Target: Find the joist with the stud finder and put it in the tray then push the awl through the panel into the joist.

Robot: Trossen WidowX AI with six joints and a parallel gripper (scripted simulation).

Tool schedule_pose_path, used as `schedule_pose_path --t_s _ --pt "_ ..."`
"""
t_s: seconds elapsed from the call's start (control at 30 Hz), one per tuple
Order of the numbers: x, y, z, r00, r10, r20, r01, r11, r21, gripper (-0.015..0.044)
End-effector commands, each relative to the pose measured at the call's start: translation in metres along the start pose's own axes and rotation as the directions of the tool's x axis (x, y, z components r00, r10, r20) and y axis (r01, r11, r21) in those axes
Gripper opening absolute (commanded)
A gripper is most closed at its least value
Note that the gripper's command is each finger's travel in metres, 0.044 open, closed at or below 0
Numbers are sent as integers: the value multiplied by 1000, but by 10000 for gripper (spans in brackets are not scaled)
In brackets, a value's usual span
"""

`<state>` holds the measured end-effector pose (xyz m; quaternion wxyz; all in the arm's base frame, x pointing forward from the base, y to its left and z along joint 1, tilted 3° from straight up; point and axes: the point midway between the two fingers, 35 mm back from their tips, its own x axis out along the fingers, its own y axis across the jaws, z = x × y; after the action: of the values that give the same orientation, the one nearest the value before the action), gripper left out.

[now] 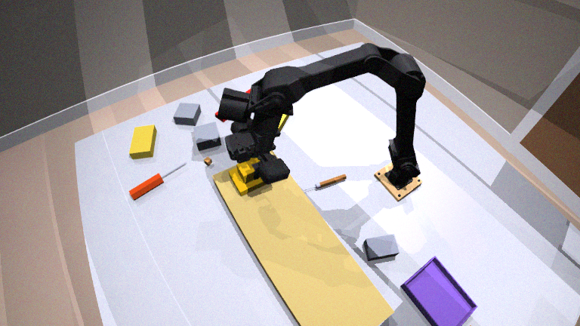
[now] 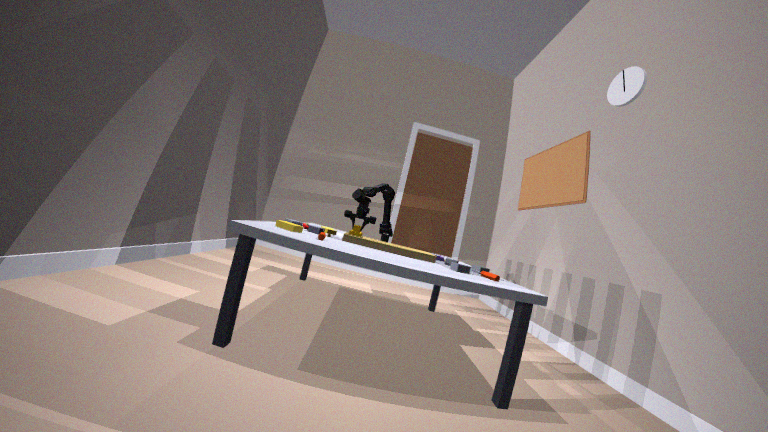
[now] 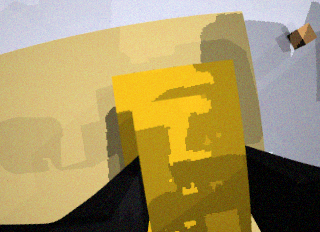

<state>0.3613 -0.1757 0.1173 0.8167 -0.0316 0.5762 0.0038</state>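
Going across the top view: a flat yellow block (image 1: 143, 140) sits far left, then an orange-handled screwdriver (image 1: 146, 186) with a thin metal shaft, two matte grey boxes (image 1: 187, 113) behind it, and a tiny tan cube (image 1: 208, 160) right by the panel's corner. The panel (image 1: 299, 253) is a long, thin, pale-yellow slab running diagonally down the white table (image 1: 128, 262), smooth with crisp straight edges. The gripper (image 1: 252, 175) is clamped on the stud finder (image 1: 244, 178), a chunky brighter-yellow rectangle that sits over the panel's far end, just inside that short edge. Right of that, the awl (image 1: 330, 182) lies on the table near the panel's long edge, wood handle, thin steel tip, not touching anything. Then another grey box (image 1: 381, 247) and the purple tray (image 1: 438, 294), a shallow rimmed rectangle at the near right corner, well apart from the arm. Most of the panel is open toward the tray end. The wrist view shows the stud finder (image 3: 183, 166) face-on between the black fingers, with darker patches of shadow across it. The exterior view gives the table's dark legs (image 2: 232, 291), the black arm and the long panel; the smaller things on top are hard to tell.
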Motion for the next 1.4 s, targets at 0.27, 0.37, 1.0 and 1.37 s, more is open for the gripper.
schedule_pose_path --t_s 0.27,0.37,1.0,1.37 --pt "1 28 0 1000 7 2 -7 1000 -2 0" --pt "1 36 0 1000 8 2 -8 1000 -2 0" --pt "1 90 0 1000 13 3 -13 1000 0 0" --pt "1 121 0 1000 16 3 -16 1000 0 0"
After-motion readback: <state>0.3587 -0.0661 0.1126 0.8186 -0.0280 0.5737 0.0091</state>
